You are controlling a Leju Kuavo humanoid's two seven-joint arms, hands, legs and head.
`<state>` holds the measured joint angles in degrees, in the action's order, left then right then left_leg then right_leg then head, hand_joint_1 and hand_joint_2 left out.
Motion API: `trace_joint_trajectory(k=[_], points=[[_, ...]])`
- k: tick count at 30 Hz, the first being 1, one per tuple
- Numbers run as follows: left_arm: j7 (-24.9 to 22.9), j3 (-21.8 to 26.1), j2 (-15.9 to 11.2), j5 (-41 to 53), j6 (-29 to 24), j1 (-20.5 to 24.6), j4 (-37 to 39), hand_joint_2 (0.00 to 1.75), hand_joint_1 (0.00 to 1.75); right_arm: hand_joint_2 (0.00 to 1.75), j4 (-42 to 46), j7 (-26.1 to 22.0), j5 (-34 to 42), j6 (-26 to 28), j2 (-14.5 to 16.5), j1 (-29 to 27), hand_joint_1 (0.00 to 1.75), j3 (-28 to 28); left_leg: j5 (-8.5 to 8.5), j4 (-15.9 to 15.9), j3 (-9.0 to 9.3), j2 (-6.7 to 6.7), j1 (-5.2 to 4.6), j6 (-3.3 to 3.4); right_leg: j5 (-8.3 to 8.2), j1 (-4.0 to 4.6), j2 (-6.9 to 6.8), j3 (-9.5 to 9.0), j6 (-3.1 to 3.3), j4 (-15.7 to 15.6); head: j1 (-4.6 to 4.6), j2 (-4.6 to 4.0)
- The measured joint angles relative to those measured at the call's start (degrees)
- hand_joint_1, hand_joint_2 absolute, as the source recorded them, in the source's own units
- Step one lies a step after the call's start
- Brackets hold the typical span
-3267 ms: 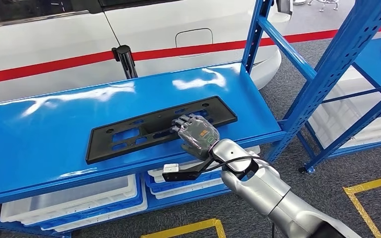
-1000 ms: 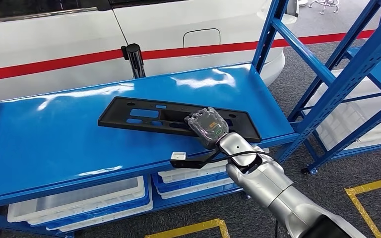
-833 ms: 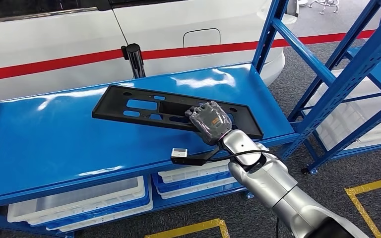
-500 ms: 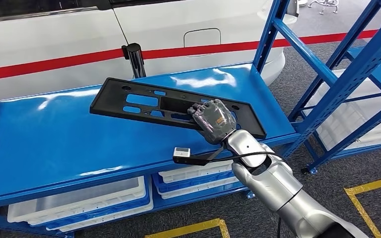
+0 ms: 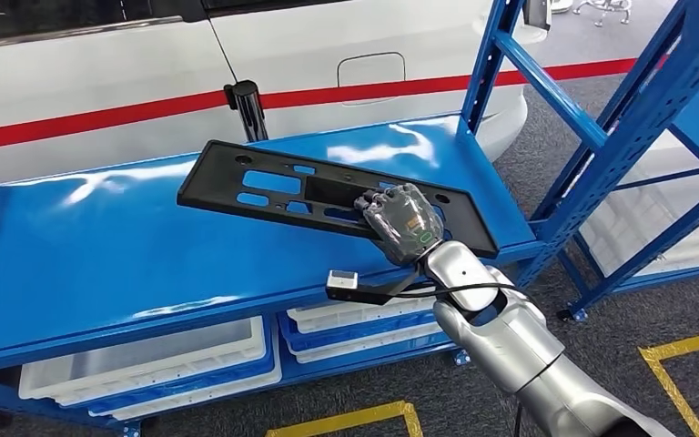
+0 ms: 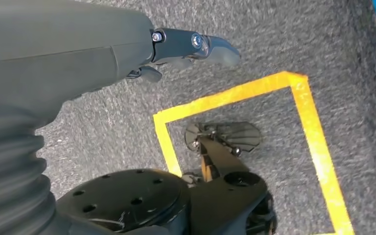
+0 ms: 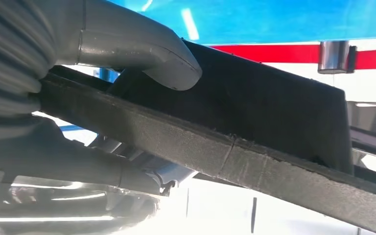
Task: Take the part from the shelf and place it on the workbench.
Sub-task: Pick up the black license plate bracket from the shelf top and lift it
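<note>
The left hand (image 6: 196, 46) hangs over the floor, spread open. Above the blue shelf (image 5: 100, 264), the long black part (image 5: 273, 187) is tipped up, pinched on its long edge, just right of the middle, by the right hand (image 5: 405, 223). The far end could swing, bump the shelf post (image 5: 482, 68), and slip out.

Silver right arm (image 5: 510, 341), black cable, grey translucent robot hand (image 5: 405, 223).
</note>
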<state>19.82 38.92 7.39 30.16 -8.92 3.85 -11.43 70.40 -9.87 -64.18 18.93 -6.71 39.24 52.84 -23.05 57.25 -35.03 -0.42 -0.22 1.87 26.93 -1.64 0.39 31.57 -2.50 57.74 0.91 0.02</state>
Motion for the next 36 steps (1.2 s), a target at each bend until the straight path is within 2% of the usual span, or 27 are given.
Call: trace_joint_trajectory(k=[2,3,5,6,7,8,9,10,12,14,16,17,19,21,22,23,24,25,27,28,29,30,31,32,33,35,36], points=[[0.17,-0.13,-0.02,0.23,0.32,-0.06,0.01,1.75,0.00,1.75,0.22,0.07,-0.25,-0.16,0.04,0.06,1.69,-0.09,-1.46,1.33,-0.91,0.01,0.30,-0.64,-0.57,-0.36,-0.10,0.67,1.00,-0.02,0.09,0.00],[0.28,-0.17,-0.03,0.31,0.46,-0.07,0.00,1.75,0.00,1.75,0.38,0.08,-0.32,-0.24,0.07,0.09,1.69,-0.11,-3.42,3.46,-1.82,0.07,0.46,-0.99,-0.97,-0.49,-0.17,1.09,1.61,-0.11,0.19,0.00],[0.37,-0.25,-0.03,0.37,0.64,-0.05,0.00,1.75,0.00,1.75,0.60,0.11,-0.37,-0.44,0.12,0.10,1.69,-0.14,-8.51,10.52,-4.24,0.18,0.79,-1.67,-1.72,-0.25,-0.34,2.07,2.56,-0.08,0.37,0.00],[0.39,-0.29,-0.03,0.38,0.68,-0.05,-0.01,1.75,0.00,1.75,0.63,0.15,-0.38,-0.52,0.13,0.05,1.69,-0.14,-10.32,13.93,-5.17,0.19,0.93,-1.90,-2.07,-0.10,-0.41,2.59,2.77,-0.05,0.37,0.00],[0.39,-0.35,-0.03,0.38,0.71,-0.05,-0.01,1.75,0.00,1.75,0.64,0.18,-0.38,-0.57,0.13,0.00,1.69,-0.14,-11.04,15.87,-5.37,0.20,1.03,-2.03,-2.43,0.02,-0.46,3.09,2.86,-0.02,0.36,0.00],[0.39,-0.43,-0.03,0.39,0.71,-0.05,-0.01,1.75,0.00,1.75,0.65,0.21,-0.41,-0.60,0.13,-0.05,1.69,-0.14,-10.67,15.85,-4.59,0.21,1.09,-2.06,-2.80,0.09,-0.48,3.56,2.82,0.00,0.36,0.00],[0.39,-0.49,-0.03,0.39,0.68,-0.03,-0.01,1.75,0.00,1.75,0.69,0.23,-0.45,-0.62,0.13,-0.08,1.69,-0.15,-9.45,13.67,-2.66,0.21,1.12,-1.97,-3.17,0.13,-0.48,4.00,2.70,0.02,0.37,0.00],[0.39,-0.54,-0.03,0.39,0.62,0.00,-0.01,1.75,0.00,1.75,0.75,0.25,-0.49,-0.66,0.13,-0.08,1.69,-0.16,-8.02,10.00,0.12,0.21,1.13,-1.77,-3.54,0.15,-0.47,4.36,2.54,0.03,0.38,0.00],[0.37,-0.58,-0.04,0.39,0.46,0.16,-0.01,1.75,0.00,1.75,0.97,0.33,-0.63,-0.74,0.17,-0.05,1.69,-0.23,-6.63,2.47,5.24,0.17,0.89,-1.20,-4.32,0.29,-0.48,4.89,2.01,-0.01,0.33,0.00],[0.22,-0.58,-0.07,0.38,0.36,0.25,-0.01,1.75,0.00,1.75,1.13,0.48,-0.85,-0.88,0.36,-0.01,1.69,-0.26,-6.61,-0.29,6.68,0.11,0.43,-0.60,-5.12,0.31,-0.53,5.09,1.20,-0.17,0.36,0.00],[0.06,-0.58,-0.06,0.37,0.33,0.23,-0.01,1.75,0.00,1.75,1.22,0.58,-1.10,-1.06,0.55,-0.03,1.69,-0.24,-5.56,-0.59,6.16,0.25,0.26,0.22,-5.69,0.28,-0.56,5.27,0.41,-0.33,0.44,0.00],[0.02,-0.58,-0.03,0.37,0.33,0.26,-0.01,1.75,0.00,1.75,1.27,0.62,-1.18,-1.13,0.59,-0.04,1.69,-0.23,-4.86,-0.85,5.78,0.37,0.32,0.71,-5.05,0.35,-0.53,5.78,0.36,0.22,0.38,0.00],[-0.01,-0.58,0.04,0.39,0.39,0.33,-0.01,1.75,0.00,1.75,1.31,0.74,-1.36,-1.24,0.57,-0.09,1.69,-0.23,-3.33,-1.26,4.62,0.60,0.49,1.57,-1.13,0.48,-0.49,7.64,0.94,4.56,0.17,0.00],[-0.02,-0.58,0.08,0.46,0.49,0.32,-0.01,1.75,0.00,1.75,1.34,0.89,-1.70,-1.39,0.56,-0.39,1.69,-0.23,-2.10,-1.21,3.02,0.61,0.34,1.93,3.50,0.47,-0.47,9.71,1.42,12.16,0.00,0.00],[-0.02,-0.58,0.09,0.54,0.51,0.31,-0.01,1.75,0.00,1.75,1.35,0.97,-1.92,-1.49,0.55,-0.64,1.69,-0.23,-1.46,-1.17,2.16,0.62,0.27,1.94,4.60,0.47,-0.47,10.08,1.22,15.20,-0.03,0.00],[-0.03,-0.58,0.09,0.63,0.52,0.29,-0.01,1.75,0.00,1.75,1.37,1.09,-2.11,-1.58,0.55,-0.90,1.69,-0.23,-0.85,-1.14,1.33,0.61,0.22,1.88,4.56,0.49,-0.47,9.57,0.79,16.44,-0.06,0.00],[-0.03,-0.59,0.10,0.72,0.52,0.27,-0.01,1.75,0.00,1.75,1.40,1.22,-2.26,-1.65,0.55,-1.10,1.69,-0.23,-0.24,-1.12,0.53,0.60,0.20,1.77,3.69,0.50,-0.47,7.94,0.27,15.46,-0.12,0.00],[-0.04,-0.60,0.11,0.80,0.53,0.27,-0.01,1.75,0.00,1.75,1.46,1.36,-2.36,-1.68,0.57,-1.21,1.69,-0.23,0.34,-1.08,-0.16,0.59,0.18,1.61,2.61,0.52,-0.47,5.34,-0.09,12.48,-0.13,0.00],[-0.05,-0.61,0.13,0.90,0.57,0.28,-0.01,1.75,0.00,1.75,1.78,1.60,-2.53,-1.70,0.69,-1.23,1.69,-0.27,1.38,-0.95,-1.25,0.57,-0.01,1.09,2.03,0.80,-0.41,-1.07,0.01,3.77,-0.13,0.00],[-0.06,-0.62,0.14,0.94,0.62,0.28,-0.01,1.75,0.00,1.75,1.97,1.70,-2.66,-1.73,0.77,-1.21,1.69,-0.29,1.89,-0.91,-1.58,0.57,-0.12,0.80,2.30,1.00,-0.35,-3.11,0.30,0.54,-0.08,0.00],[-0.09,-0.62,0.14,0.99,0.66,0.28,-0.01,1.75,0.00,1.75,2.15,1.81,-2.82,-1.78,0.84,-1.22,1.69,-0.32,2.39,-0.89,-1.82,0.58,-0.20,0.51,2.65,1.22,-0.30,-4.11,0.62,-1.34,-0.02,0.00],[-0.14,-0.62,0.14,1.06,0.70,0.25,-0.01,1.75,0.00,1.75,2.30,1.91,-2.98,-1.86,0.89,-1.28,1.69,-0.34,2.90,-0.91,-1.98,0.55,-0.22,0.24,2.58,1.33,-0.26,-3.92,0.94,-1.95,0.06,0.00],[-0.20,-0.62,0.11,1.16,0.71,0.19,-0.01,1.75,0.00,1.75,2.37,1.97,-3.11,-1.96,0.89,-1.37,1.69,-0.36,3.12,-0.85,-2.21,0.46,-0.12,-0.01,2.17,0.92,-0.33,-3.46,1.34,-1.89,0.06,0.00],[-0.26,-0.62,0.08,1.28,0.71,0.14,-0.01,1.75,0.00,1.75,2.46,2.01,-3.22,-2.08,0.91,-1.47,1.69,-0.38,2.45,-0.38,-2.64,0.37,0.03,-0.32,1.69,0.59,-0.40,-3.05,1.87,-1.90,0.09,0.00],[-0.32,-0.62,0.05,1.41,0.71,0.09,-0.01,1.75,0.00,1.75,2.56,2.02,-3.30,-2.20,0.95,-1.55,1.69,-0.41,0.78,0.87,-3.28,0.28,0.19,-0.66,1.08,0.24,-0.52,-2.58,2.49,-1.96,0.20,0.00],[-0.42,-0.62,0.02,1.57,0.70,0.05,-0.01,1.75,0.00,1.75,2.75,2.02,-3.41,-2.40,1.09,-1.62,1.69,-0.51,-5.14,6.96,-5.30,0.21,0.61,-1.48,-0.31,0.07,-0.67,-1.31,3.31,-1.95,0.43,0.00],[-0.45,-0.62,0.03,1.61,0.71,0.05,-0.01,1.75,0.00,1.75,2.81,2.02,-3.43,-2.51,1.13,-1.66,1.69,-0.54,-7.71,10.97,-6.24,0.21,0.84,-1.89,-1.00,0.10,-0.72,-0.47,3.43,-1.92,0.52,0.00]])
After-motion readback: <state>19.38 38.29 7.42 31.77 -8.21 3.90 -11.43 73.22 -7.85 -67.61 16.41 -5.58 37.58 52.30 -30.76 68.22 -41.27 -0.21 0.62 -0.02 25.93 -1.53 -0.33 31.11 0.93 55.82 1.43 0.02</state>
